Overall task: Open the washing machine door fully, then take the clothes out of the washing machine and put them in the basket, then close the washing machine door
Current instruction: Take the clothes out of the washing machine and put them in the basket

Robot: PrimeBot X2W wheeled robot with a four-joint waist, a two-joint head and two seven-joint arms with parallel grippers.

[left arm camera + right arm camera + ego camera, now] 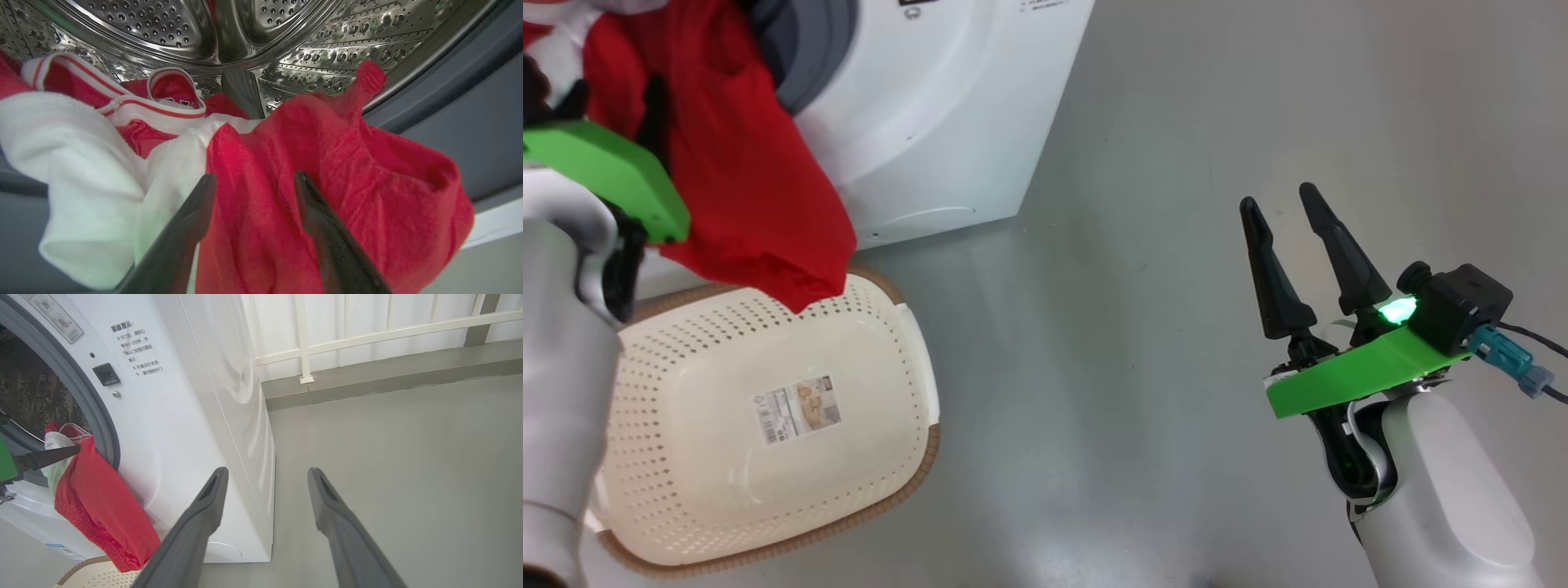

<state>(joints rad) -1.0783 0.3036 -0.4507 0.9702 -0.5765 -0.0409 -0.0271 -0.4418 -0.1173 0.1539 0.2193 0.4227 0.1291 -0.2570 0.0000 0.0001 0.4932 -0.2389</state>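
Washing machine point(947, 122) was cut off at top edge of head view; basket point(923, 384) partly hid behind left forearm point(564, 367) & clothes point(743, 180). Left gripper point(255, 175) was open, not pinching any cloth; label point(799, 408) txt was too small to read.

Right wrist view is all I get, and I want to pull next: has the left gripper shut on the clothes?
Observer: No. The left gripper has its jaws wide apart, with a red fold of the clothes between them.
Operator: Anything further inside?
Observer: Yes, a white piece with red-striped trim lies beside that fold, reaching back into the drum.
Operator: Is the basket ready to take them?
Observer: The basket holds no clothes yet; a paper label shows on its floor.
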